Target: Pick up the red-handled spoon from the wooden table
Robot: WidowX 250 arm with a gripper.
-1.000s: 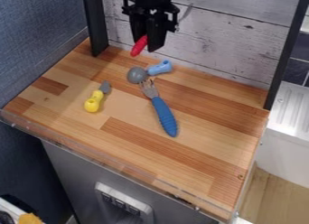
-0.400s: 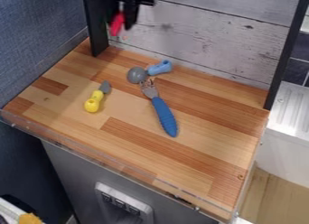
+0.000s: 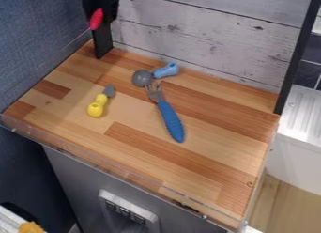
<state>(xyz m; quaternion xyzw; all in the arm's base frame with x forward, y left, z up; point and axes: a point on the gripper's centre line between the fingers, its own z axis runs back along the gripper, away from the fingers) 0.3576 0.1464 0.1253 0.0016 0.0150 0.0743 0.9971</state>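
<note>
Well, the red thing point(image 3: 96, 19) is in the air at eleven o'clock from the middle of the wooden top point(image 3: 207, 157), close to the left black post point(image 3: 102, 43). Its length runs nearly upright, the lower end leaning slightly towards seven. The black gripper point(image 3: 105, 12) has its fingers closed on it, and dark fingers and dark post blend together there.

On the wood, at twelve o'clock, lies a spoon with a round grey bowl and a light blue handle point(image 3: 166, 70), the handle pointing to two. Just beside the bowl are the tines of a fork; its ridged blue handle point(image 3: 171, 121) points to five, and the fork lies about mid-surface. At nine to ten o'clock a small tool with a yellow handle point(image 3: 97, 106) rests with its grey tip aimed at one.

Farther out, whitewashed boards point(image 3: 194, 32) rise behind the top, a blue wall point(image 3: 37, 34) stands at ten, and a second black post point(image 3: 294, 58) at two. A white ribbed surface point(image 3: 304, 114) sits at three.
</note>
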